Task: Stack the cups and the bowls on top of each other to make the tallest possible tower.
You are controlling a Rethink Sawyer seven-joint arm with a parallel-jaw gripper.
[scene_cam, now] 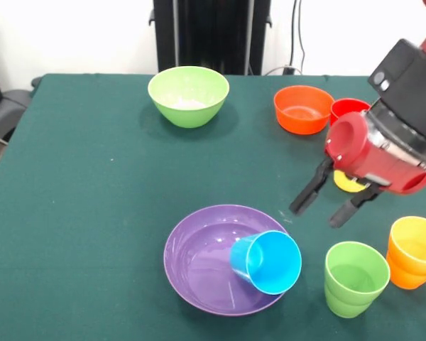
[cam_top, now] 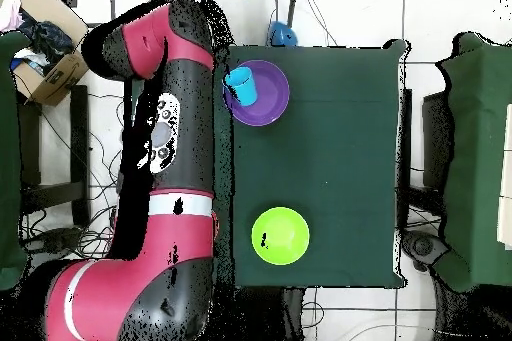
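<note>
The surface (scene_cam: 92,213) is covered in dark green cloth and carries items spread well apart. At the far side stands a light green bowl (scene_cam: 189,95), upright, with nothing coloured visible inside it. To its right, also at the far side, stands a smaller orange bowl (scene_cam: 303,109), upright and empty, with a red cup (scene_cam: 346,108) just beside it and partly hidden behind the arm's red and black wrist housing (scene_cam: 383,145). A yellow cup (scene_cam: 348,182) shows only as a small patch between the gripper's fingers and below the housing; its attitude cannot be determined. At the near side sits a wide purple bowl (scene_cam: 199,249), upright, holding a blue cup (scene_cam: 267,261) that lies on its side with the open mouth facing the camera, resting against the bowl's right-hand rim. To the right of the purple bowl a green cup (scene_cam: 355,277) stands upright, and an orange cup (scene_cam: 414,251) stands upright just beside it at the frame edge. The gripper (scene_cam: 324,207) hangs above the cloth between the purple bowl and the green cup, its two black fingers (scene_cam: 311,190) spread apart and holding nothing. In the overhead view the arm (cam_top: 180,147) blocks one whole side of the surface, so only the purple bowl (cam_top: 268,97) with the blue cup (cam_top: 240,85) in it and the light green bowl (cam_top: 280,236) are seen. No stacking beyond the cup in the bowl is evident.
</note>
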